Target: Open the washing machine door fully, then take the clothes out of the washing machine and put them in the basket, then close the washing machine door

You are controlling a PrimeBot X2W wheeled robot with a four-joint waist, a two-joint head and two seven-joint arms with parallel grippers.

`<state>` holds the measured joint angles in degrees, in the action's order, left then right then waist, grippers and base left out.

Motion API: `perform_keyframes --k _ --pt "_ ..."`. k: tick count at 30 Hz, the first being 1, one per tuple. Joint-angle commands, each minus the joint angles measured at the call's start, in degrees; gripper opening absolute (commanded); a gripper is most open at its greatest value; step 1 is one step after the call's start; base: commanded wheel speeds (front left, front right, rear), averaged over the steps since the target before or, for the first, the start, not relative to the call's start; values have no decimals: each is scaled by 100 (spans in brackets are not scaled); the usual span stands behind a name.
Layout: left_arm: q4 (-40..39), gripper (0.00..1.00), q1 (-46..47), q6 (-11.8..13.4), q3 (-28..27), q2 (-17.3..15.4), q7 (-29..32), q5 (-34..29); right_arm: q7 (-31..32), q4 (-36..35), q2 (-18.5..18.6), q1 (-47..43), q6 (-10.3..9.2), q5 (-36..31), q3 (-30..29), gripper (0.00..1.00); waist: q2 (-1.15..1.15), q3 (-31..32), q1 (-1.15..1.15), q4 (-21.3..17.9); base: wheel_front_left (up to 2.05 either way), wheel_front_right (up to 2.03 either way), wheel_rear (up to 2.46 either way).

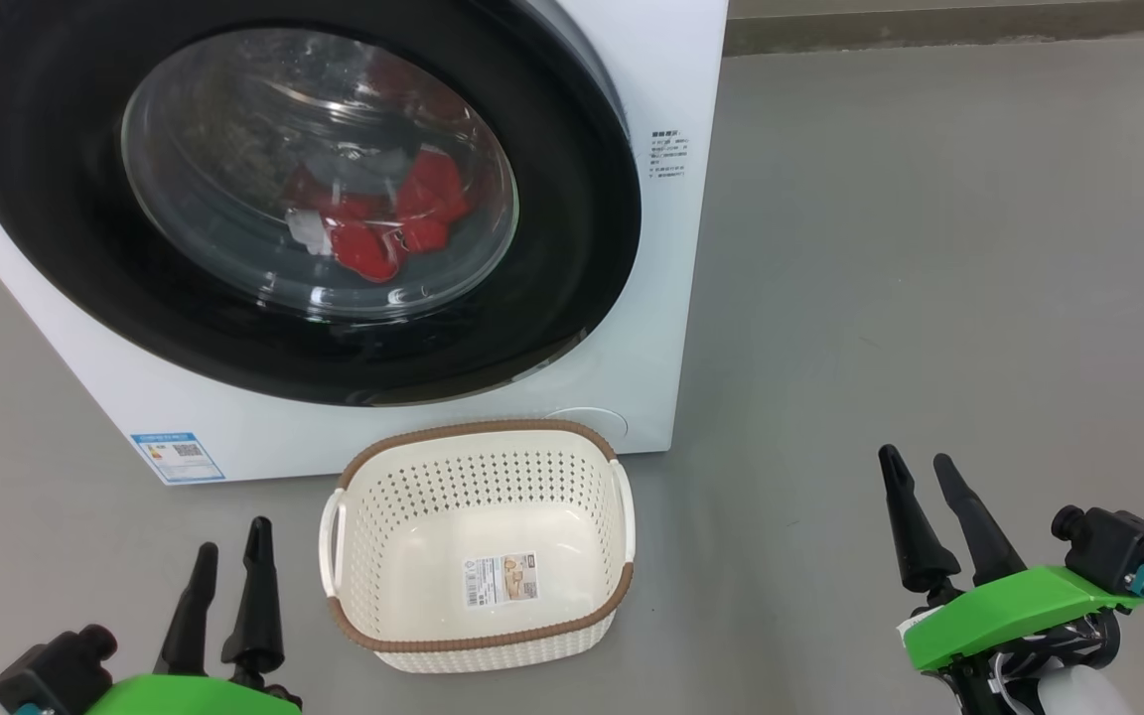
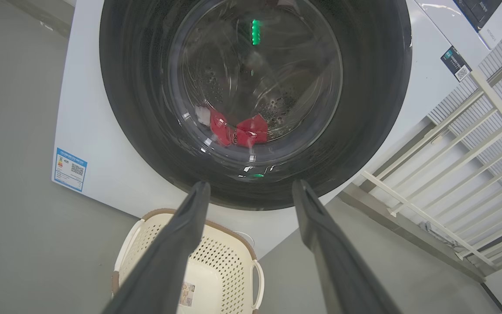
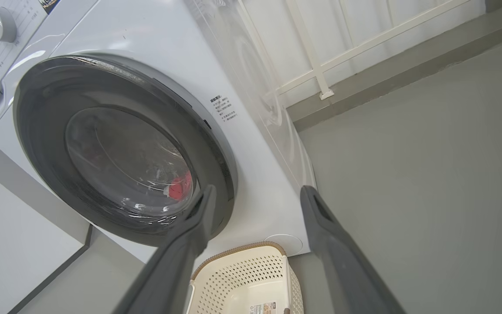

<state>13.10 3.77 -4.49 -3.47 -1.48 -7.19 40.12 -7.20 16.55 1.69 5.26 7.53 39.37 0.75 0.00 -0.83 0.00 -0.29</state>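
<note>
Grey floor (image 1: 929, 298): basket (image 1: 473, 487) between left gripper (image 1: 232, 536) and right gripper (image 1: 918, 459), both spread, empty; clothes (image 1: 373, 243) behind shut washing machine door (image 1: 46, 248).

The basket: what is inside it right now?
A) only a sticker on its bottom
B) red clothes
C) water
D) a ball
A: the basket has just a sticker on its bottom, while the red clothes show behind the glass of the washing machine door.
</note>
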Motion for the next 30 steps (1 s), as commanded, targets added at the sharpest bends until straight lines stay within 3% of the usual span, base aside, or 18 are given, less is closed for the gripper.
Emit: perform_keyframes --k 1,30 --pt "-199 100 250 40 -116 -109 -83 -210 -89 -180 75 285 -3 -212 116 100 0 -1 0 1 0 0 0" --pt "-313 100 387 207 -172 -130 -558 -1979 -559 -298 110 485 -4 -2024 390 100 0 24 0 -16 0 0 0"
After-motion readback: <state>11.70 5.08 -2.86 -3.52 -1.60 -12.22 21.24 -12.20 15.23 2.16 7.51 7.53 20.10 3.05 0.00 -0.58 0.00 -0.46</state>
